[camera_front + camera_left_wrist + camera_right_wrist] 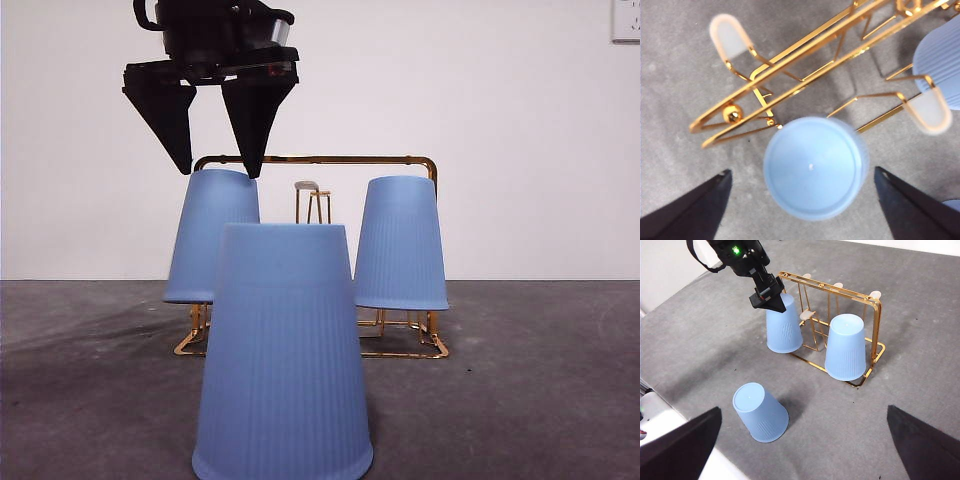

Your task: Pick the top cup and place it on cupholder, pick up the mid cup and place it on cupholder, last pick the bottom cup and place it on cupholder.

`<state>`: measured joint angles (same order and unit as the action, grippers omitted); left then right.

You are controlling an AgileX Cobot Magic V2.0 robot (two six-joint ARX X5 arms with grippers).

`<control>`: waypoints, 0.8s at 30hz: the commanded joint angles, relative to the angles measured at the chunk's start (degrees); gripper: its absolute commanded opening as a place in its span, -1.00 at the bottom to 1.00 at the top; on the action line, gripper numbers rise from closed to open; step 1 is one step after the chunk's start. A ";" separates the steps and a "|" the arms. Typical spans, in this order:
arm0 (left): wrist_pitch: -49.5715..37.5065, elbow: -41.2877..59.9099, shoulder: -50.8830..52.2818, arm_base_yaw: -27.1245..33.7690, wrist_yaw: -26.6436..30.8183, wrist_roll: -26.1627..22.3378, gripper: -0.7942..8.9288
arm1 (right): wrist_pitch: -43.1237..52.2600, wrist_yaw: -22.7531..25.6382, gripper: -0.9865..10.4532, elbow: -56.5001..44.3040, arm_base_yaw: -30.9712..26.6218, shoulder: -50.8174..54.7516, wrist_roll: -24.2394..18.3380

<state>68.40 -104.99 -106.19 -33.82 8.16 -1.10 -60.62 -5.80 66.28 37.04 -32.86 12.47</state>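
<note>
Three blue cups stand upside down. One cup [212,235] [812,167] [783,330] sits on a prong at one end of the gold cupholder [320,159] [790,55] [875,347]. My left gripper [218,172] [803,171] [769,297] hangs open just above this cup, its jaws wide on either side of the cup's base and not touching it. Another cup [400,245] [845,347] [940,55] sits on the rack's other end. The third cup [283,350] [761,411] stands on the table in front of the rack. My right gripper [804,409] is open, high up and away from the cups.
Bare white-tipped prongs [307,186] [730,35] [807,315] stand in the middle of the rack. The grey table [920,315] ends in an edge [650,390] beside the loose cup. A white wall plate [627,20] is on the far wall.
</note>
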 commanded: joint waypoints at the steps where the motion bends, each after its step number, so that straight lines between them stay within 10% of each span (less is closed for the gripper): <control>1: 0.22 -2.27 0.20 -0.33 -0.35 0.33 0.14 | 0.44 0.31 0.14 0.46 0.35 -0.37 0.48; 24: 5.66 11.41 41.55 -5.22 -13.18 1.11 0.14 | 1.03 -12.37 0.14 10.27 4.68 -23.47 -0.31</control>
<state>74.52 -93.82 -65.43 -38.50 -4.69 1.08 -60.31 -17.93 75.18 40.75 -54.50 12.84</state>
